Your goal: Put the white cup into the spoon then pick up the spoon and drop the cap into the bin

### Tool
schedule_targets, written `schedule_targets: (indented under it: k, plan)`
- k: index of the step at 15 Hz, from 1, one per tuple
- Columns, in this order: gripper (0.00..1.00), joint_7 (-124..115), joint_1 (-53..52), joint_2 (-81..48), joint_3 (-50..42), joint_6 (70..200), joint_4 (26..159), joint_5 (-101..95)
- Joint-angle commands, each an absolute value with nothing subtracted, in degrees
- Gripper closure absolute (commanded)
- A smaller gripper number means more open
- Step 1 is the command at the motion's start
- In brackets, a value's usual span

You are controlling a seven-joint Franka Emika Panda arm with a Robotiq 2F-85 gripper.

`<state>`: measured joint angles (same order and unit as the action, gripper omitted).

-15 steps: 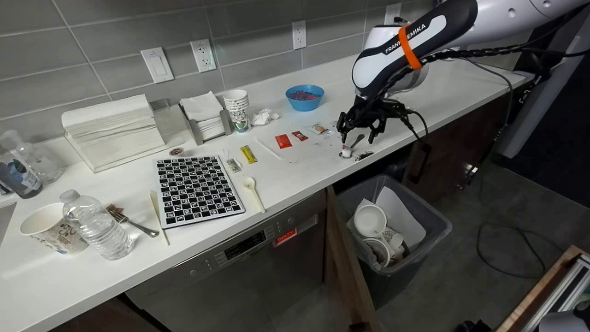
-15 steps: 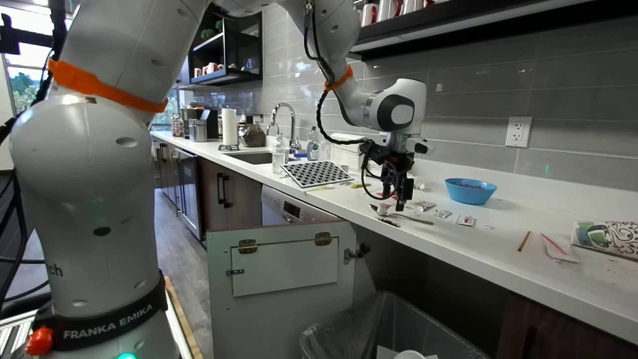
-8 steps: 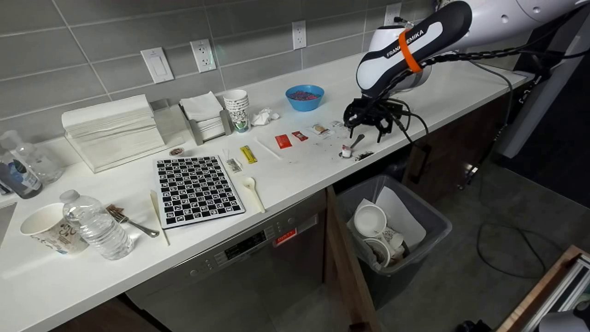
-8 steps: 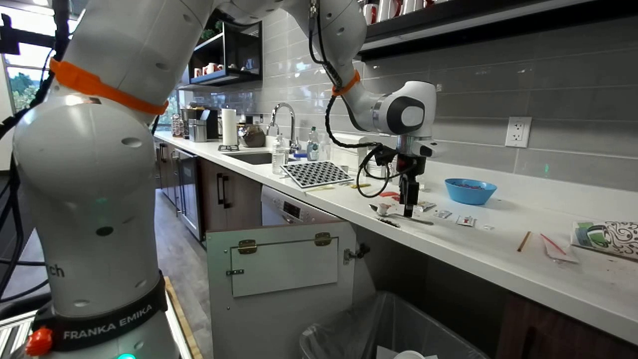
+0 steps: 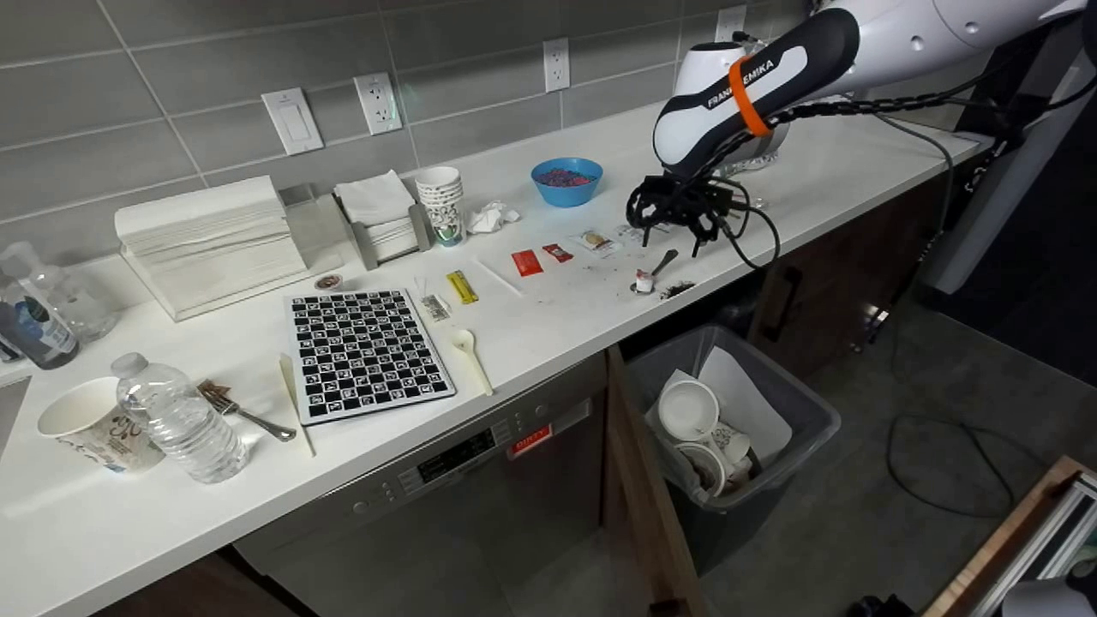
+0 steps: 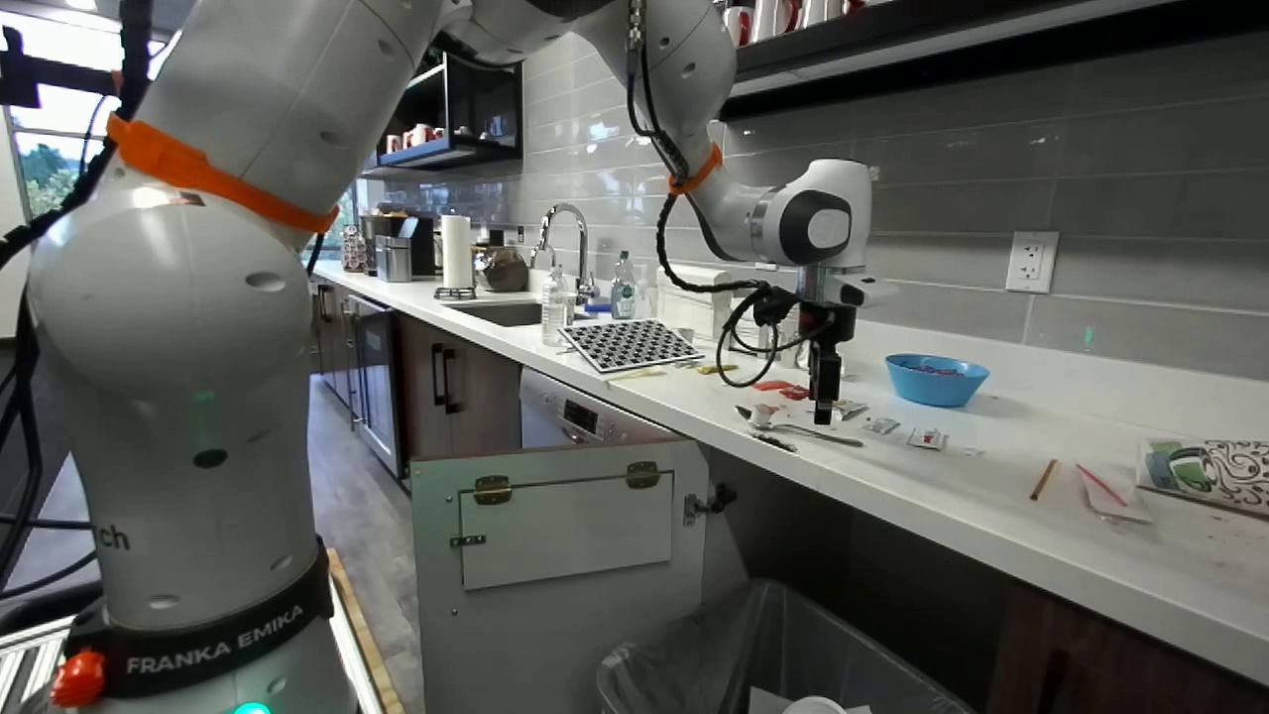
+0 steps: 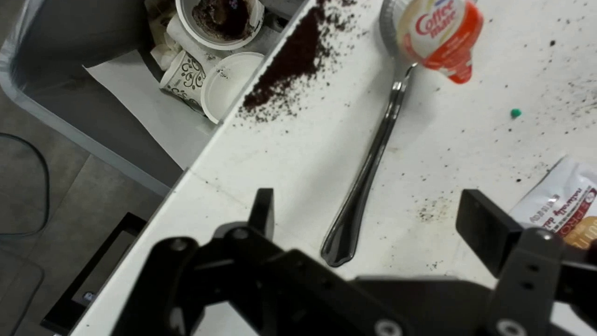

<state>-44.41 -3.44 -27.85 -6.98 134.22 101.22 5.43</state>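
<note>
Gripper condition: the gripper (image 7: 371, 217) hangs over the counter (image 5: 557, 334), fingers released, the two pads (image 7: 482, 228) standing wide apart. The wrist view shows the handle end of the spoon (image 7: 367, 177) in the gap; how far the tips are above it cannot be told.
White cup: the white cup (image 7: 443, 32), its red-edged top printed "Coffee mate", rests in the spoon's bowl, at 1 o'clock from the gripper in the wrist view.
Spoon: metal, lying on the counter; bowl between 12 and 1 o'clock, handle end between 6 and 7, same view.
Dark granules: loose dark granules (image 7: 296, 56) at 9 o'clock from the cup in the wrist view, along the counter's edge.
Bin: the bin (image 5: 733, 536) stands below the counter's edge, at 5 o'clock from the cup in an exterior view; it contains paper cups (image 5: 688, 410) and a white sheet (image 5: 750, 390).
Packet: a printed packet (image 7: 559, 200) near the 3 o'clock finger in the wrist view.
Blue bowl: the blue bowl (image 5: 567, 193) sits at 11 o'clock from the cup in an exterior view, well apart.
</note>
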Motion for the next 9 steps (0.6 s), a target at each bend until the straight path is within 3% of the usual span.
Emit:
schedule_targets:
  k: [1,5,9]
  plan:
    - [0.03,-44.7,-2.8,-30.6,-5.8,135.7,99.1,7.3]
    - [0.06,-44.0,-2.6,-31.8,-4.7,135.6,98.6,9.3]
    - [0.17,-44.2,-2.7,-32.4,-4.2,135.6,98.5,10.5]
